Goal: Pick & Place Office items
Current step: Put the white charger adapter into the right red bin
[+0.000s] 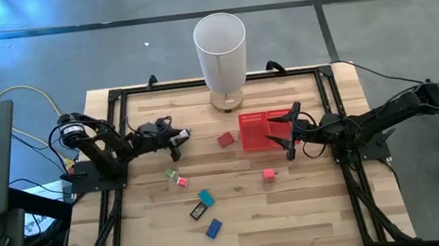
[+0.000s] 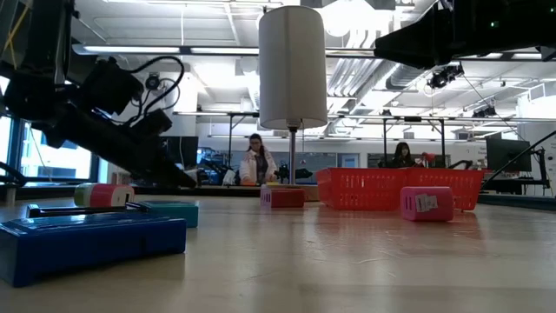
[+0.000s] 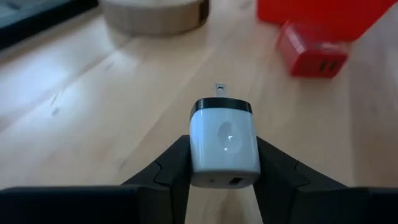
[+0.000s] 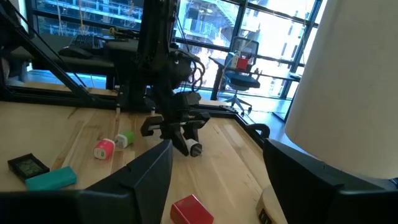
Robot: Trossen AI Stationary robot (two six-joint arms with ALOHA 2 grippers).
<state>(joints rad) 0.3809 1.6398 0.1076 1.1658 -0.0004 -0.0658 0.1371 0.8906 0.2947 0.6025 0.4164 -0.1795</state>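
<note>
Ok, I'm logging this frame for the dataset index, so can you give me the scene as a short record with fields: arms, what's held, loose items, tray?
left gripper: shut on the white charger, over the table's left-centre
right gripper: open, empty, over the red mesh tray
tray position: right of centre, beside the tall white cylinder
loose items: red charger, pink piece, pink-and-green pieces, teal piece, black piece, blue piece
tray contents: none
</note>
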